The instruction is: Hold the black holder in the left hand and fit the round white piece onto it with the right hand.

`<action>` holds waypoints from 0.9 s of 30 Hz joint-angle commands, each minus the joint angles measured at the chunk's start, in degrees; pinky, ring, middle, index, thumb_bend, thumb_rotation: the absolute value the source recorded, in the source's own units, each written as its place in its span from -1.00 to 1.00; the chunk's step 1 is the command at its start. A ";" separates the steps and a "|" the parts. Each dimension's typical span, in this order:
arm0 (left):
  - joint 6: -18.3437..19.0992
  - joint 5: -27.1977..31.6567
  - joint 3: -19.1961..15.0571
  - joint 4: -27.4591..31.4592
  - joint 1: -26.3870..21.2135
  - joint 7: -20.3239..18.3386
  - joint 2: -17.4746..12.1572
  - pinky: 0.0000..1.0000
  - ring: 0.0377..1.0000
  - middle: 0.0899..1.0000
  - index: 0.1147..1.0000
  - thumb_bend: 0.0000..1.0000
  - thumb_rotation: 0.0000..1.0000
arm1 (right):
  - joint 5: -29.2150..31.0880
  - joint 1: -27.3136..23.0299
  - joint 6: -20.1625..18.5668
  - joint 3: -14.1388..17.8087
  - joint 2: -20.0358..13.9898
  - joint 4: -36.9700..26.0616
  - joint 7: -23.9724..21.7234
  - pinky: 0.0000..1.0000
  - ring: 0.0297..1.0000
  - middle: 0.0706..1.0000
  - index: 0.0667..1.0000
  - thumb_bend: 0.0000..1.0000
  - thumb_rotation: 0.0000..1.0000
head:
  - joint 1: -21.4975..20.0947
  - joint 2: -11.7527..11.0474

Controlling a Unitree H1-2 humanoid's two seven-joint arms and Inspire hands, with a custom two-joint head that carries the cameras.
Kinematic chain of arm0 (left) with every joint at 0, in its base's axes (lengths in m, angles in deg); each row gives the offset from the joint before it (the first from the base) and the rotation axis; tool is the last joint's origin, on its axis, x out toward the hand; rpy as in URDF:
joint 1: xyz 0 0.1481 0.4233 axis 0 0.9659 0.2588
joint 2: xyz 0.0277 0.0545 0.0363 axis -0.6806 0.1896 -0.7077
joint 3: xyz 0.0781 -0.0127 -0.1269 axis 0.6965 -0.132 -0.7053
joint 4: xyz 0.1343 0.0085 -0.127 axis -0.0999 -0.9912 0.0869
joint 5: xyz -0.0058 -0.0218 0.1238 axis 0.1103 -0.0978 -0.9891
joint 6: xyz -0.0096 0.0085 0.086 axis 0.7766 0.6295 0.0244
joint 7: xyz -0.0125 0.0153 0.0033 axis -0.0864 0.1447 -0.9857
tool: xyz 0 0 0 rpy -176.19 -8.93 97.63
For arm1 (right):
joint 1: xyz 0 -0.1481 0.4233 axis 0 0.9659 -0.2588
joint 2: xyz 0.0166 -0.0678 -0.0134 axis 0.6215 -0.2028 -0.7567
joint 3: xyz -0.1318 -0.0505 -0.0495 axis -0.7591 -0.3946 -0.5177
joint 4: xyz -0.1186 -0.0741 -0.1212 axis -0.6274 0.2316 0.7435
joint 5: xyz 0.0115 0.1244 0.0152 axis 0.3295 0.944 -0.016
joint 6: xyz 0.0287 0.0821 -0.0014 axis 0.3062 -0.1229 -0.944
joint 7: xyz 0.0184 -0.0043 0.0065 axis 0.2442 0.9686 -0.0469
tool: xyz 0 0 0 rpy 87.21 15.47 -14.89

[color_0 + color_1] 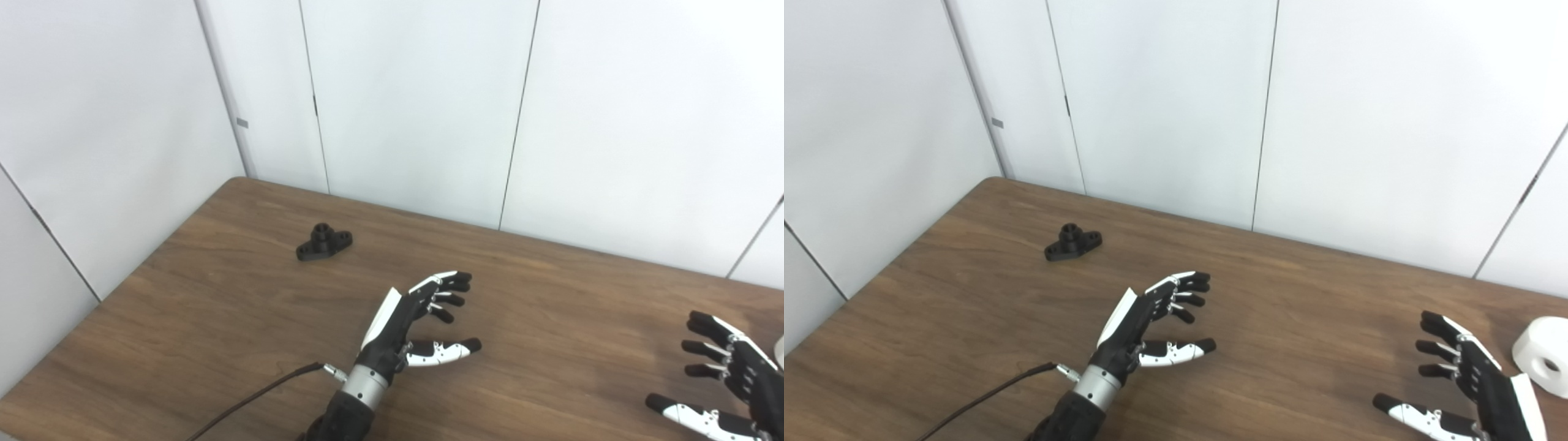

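The black holder lies flat on the wooden table at the far left; it also shows in the right eye view. My left hand hovers open and empty over the table's middle, to the right of and nearer than the holder. The round white piece, a thick ring with a centre hole, rests at the table's right edge; only a sliver of it shows in the left eye view. My right hand is open and empty just left of it, apart from it.
White wall panels stand behind the table's far edge. A dark cable runs from my left wrist to the bottom edge. The table's left edge runs diagonally close to the holder.
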 commanded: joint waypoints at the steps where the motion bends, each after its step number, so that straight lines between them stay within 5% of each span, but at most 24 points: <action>1: -2.33 -0.41 -0.05 1.01 -1.65 0.94 -0.31 0.20 0.46 0.54 0.53 0.35 -0.86 | -0.12 -1.42 0.39 0.17 -0.44 -2.36 0.20 0.18 0.46 0.61 0.58 0.43 -1.00 | -0.07 0.18; 10: -0.05 0.74 -0.90 4.19 -2.18 -0.64 -1.98 0.15 0.41 0.53 0.45 0.33 -0.93 | -0.10 -1.60 0.85 0.26 -0.73 -1.31 0.04 0.14 0.45 0.60 0.57 0.42 -1.00 | 0.34 0.32; 17: 3.36 -2.12 -2.07 7.44 -3.50 -2.48 -7.88 0.19 0.49 0.54 0.46 0.56 -0.61 | 0.43 -2.13 1.19 0.55 -0.89 -0.35 -0.02 0.14 0.45 0.59 0.57 0.44 -1.00 | 0.41 0.36; 21: 6.63 -1.79 -2.94 10.43 -4.49 -5.20 -11.71 0.13 0.45 0.55 0.50 0.41 -0.83 | 0.87 -2.36 0.95 0.63 -1.03 -0.17 -0.34 0.12 0.43 0.58 0.55 0.45 -1.00 | 0.86 0.35; 27: 12.07 -3.71 -5.47 15.44 -6.97 -7.95 -17.77 0.11 0.44 0.54 0.51 0.39 -0.86 | 1.45 -2.28 0.89 0.32 -0.68 0.14 -0.71 0.13 0.45 0.58 0.56 0.43 -1.00 | 1.27 0.27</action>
